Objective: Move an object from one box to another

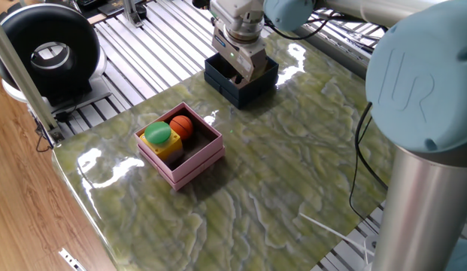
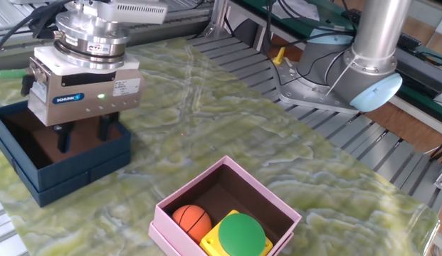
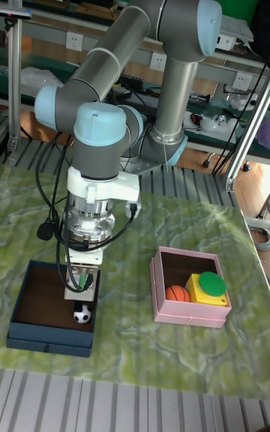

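The arm bends down from its grey and pale-blue joints so that the wrist points straight down. The pincer [image 2: 82,135] hangs upright from a silver flange, its grey body lit by a small green light. Its two dark fingers [image 2: 105,128] stand parted with a gap between them.
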Action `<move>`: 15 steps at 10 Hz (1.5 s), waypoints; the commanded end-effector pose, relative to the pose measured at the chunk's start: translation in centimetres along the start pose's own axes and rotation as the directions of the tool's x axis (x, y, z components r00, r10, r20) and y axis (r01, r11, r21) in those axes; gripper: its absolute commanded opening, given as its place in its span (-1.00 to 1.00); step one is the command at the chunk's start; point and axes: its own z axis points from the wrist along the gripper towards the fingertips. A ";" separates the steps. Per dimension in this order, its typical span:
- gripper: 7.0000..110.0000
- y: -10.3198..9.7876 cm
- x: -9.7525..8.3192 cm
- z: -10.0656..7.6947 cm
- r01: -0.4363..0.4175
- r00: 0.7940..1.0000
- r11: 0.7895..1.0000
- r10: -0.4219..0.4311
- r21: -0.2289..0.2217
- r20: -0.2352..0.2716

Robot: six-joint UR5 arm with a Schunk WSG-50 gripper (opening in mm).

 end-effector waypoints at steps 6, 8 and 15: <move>0.15 0.1 -0.4 0.2 0.013 1.000 1.000 -0.013 -0.016 0.002; 0.15 -0.3 -0.7 0.4 0.005 1.000 1.000 -0.005 -0.016 -0.003; 0.15 0.2 -1.3 0.7 -0.002 1.000 0.999 0.002 -0.039 0.002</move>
